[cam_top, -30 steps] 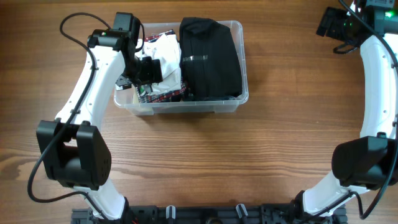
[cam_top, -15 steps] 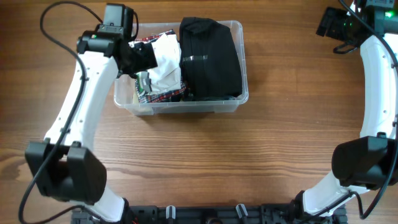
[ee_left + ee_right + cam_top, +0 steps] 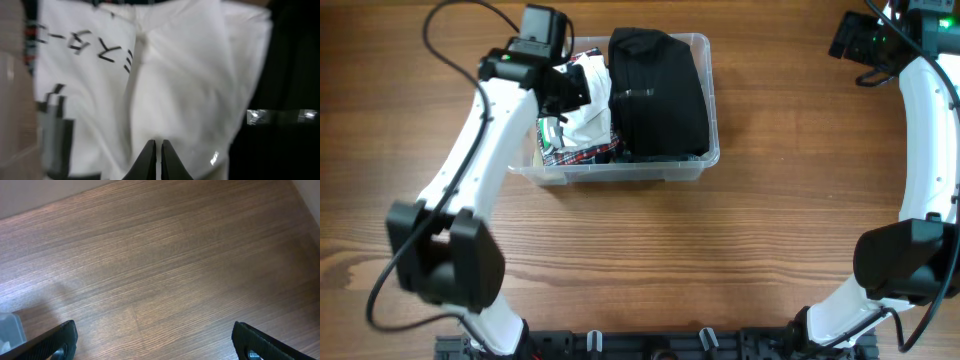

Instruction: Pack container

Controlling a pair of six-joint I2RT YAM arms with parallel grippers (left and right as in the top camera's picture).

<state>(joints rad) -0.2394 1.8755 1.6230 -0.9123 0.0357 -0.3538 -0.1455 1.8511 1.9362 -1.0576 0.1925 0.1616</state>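
The clear plastic container (image 3: 620, 172) stands at the table's back centre-left. Inside it, a folded black garment (image 3: 658, 95) fills the right half. A white garment with dark lettering (image 3: 588, 115) lies in the left half, on top of a plaid piece (image 3: 578, 155). My left gripper (image 3: 576, 88) hovers over the white garment (image 3: 190, 80). In the left wrist view its jaws (image 3: 158, 143) are shut, tips together with nothing between them. My right gripper (image 3: 152, 332) hangs open over bare wood at the far right back (image 3: 852, 40).
Brown wooden table (image 3: 650, 260) all around the bin. A corner of the container (image 3: 10, 330) shows at the left edge of the right wrist view. The arm bases sit at the front edge.
My left gripper has shut from wide open. The left arm has shifted a little right and back over the white garment. The right arm has not moved.
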